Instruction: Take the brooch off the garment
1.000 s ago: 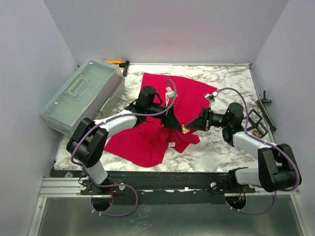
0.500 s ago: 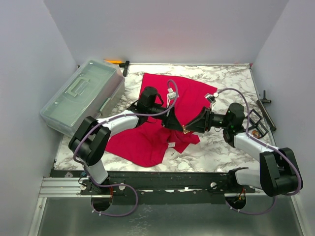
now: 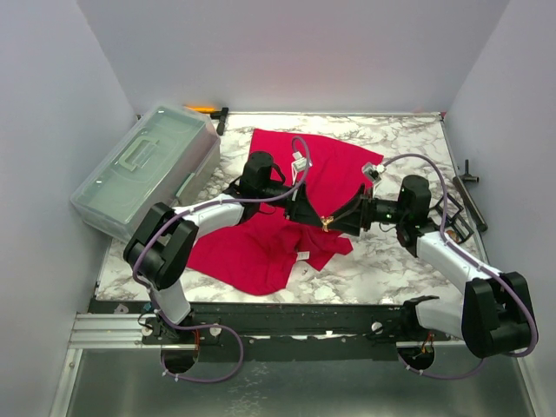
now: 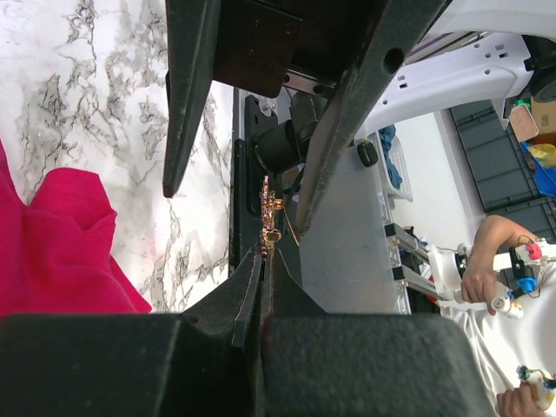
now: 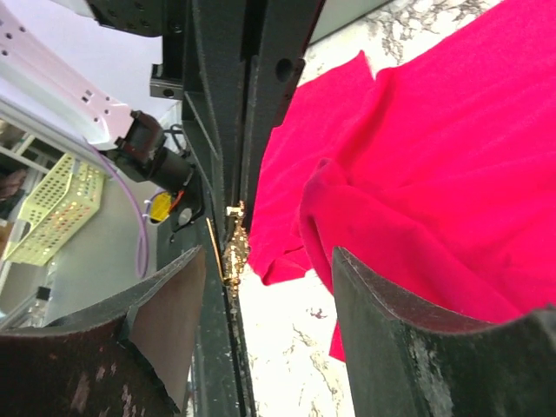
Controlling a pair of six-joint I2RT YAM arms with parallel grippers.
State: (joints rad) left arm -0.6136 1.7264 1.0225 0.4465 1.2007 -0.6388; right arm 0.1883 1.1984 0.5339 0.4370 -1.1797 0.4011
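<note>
Between parted jaws of right gripper [image 5: 265, 261]: gold brooch [image 4: 269, 221] clamped in jaw tips of left gripper [image 4: 263, 254], apart from red T-shirt [image 5: 417, 130] beside. Draw right straight back without knocking it; hold left pinch firm.

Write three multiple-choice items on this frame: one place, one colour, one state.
1. Where is the brooch?
A. pinched in the left end effector
B. on the clear box
C. flat on the marble table

2. What colour is the garment?
A. blue
B. red
C. white

3. How is the right end effector?
A. shut on cloth
B. open
C. shut on the pin

Answers:
1 A: the gold brooch sits between the closed tips of the left end effector, clear of the cloth.
2 B: the garment is bright red.
3 B: the right end effector has its fingers spread, gripping nothing.
</note>
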